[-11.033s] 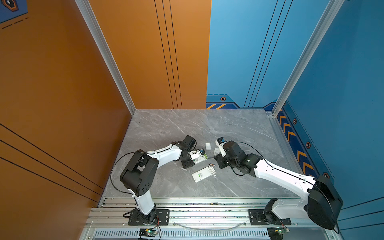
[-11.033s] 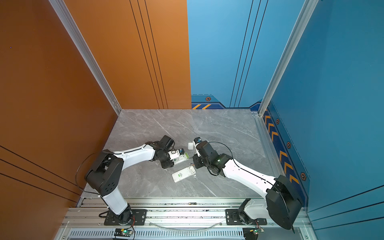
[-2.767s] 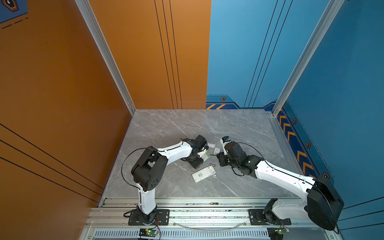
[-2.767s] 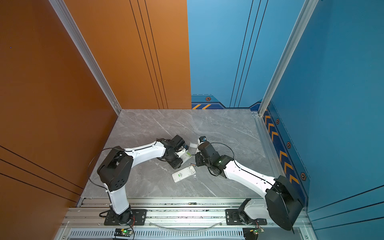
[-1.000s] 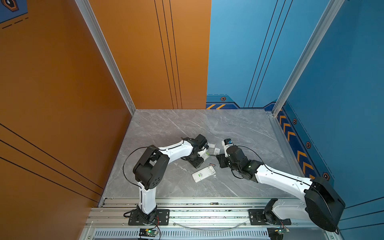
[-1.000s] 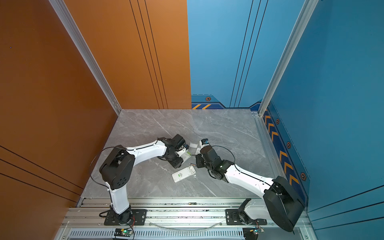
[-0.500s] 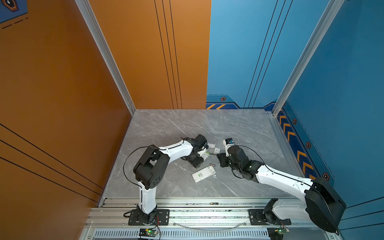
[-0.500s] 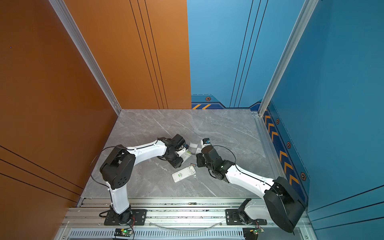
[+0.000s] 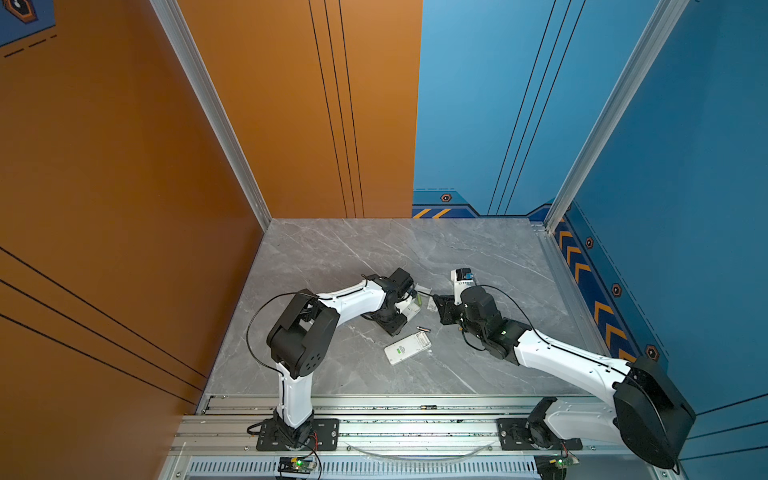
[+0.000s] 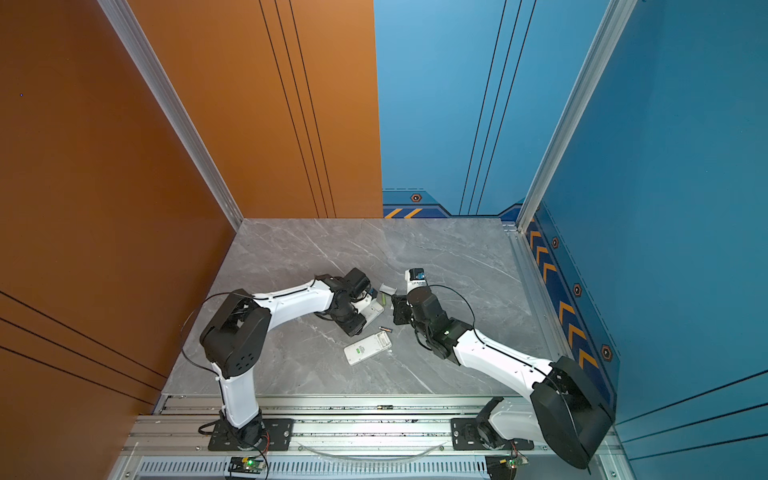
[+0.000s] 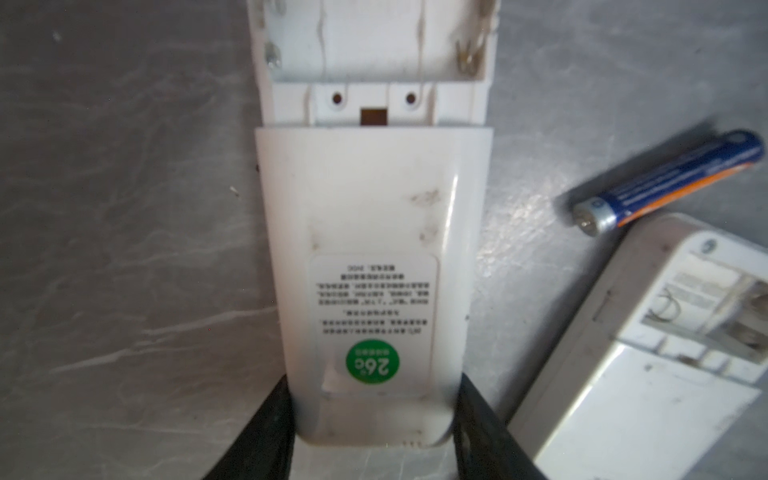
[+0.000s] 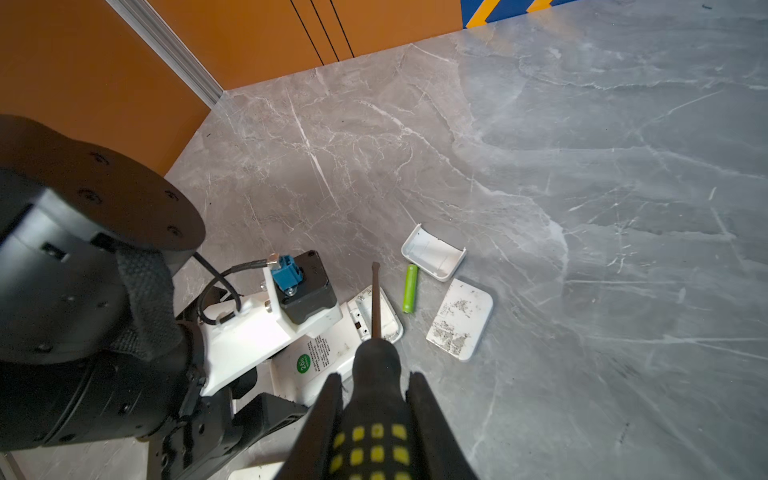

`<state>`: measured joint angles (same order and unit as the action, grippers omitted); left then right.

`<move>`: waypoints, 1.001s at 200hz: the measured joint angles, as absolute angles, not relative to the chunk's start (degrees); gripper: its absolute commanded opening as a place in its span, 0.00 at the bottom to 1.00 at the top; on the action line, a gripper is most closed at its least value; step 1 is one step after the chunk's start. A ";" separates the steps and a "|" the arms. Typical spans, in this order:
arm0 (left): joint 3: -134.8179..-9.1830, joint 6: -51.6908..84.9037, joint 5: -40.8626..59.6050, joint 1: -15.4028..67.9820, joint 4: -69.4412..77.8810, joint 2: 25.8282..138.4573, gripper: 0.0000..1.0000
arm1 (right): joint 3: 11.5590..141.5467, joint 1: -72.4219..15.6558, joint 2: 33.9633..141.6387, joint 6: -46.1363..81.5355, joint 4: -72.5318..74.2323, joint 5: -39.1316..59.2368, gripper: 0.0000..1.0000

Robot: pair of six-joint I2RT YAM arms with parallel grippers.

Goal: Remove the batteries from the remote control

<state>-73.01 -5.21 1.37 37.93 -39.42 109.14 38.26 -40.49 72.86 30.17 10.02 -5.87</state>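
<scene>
- Bay [image 11: 374, 41] of the remote [image 11: 374, 232] that my left gripper [image 11: 374, 436] clamps looks empty.
- Beside that remote lie the green battery [image 12: 410, 289] and the blue battery [image 11: 669, 178].
- I keep my right gripper [image 12: 376, 399] clenched on the screwdriver [image 12: 376, 299]; little seems left.

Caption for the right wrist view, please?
The right tool grips a screwdriver by the open remote; a green battery lies nearby.
</scene>
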 measured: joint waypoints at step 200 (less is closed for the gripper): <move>-69.49 9.32 4.01 26.13 -31.42 80.23 0.98 | 31.03 -26.98 80.99 33.71 21.58 -8.21 0.67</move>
<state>-69.49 9.32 4.01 26.13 -31.42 80.23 31.03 -26.98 80.99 33.71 21.58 -8.21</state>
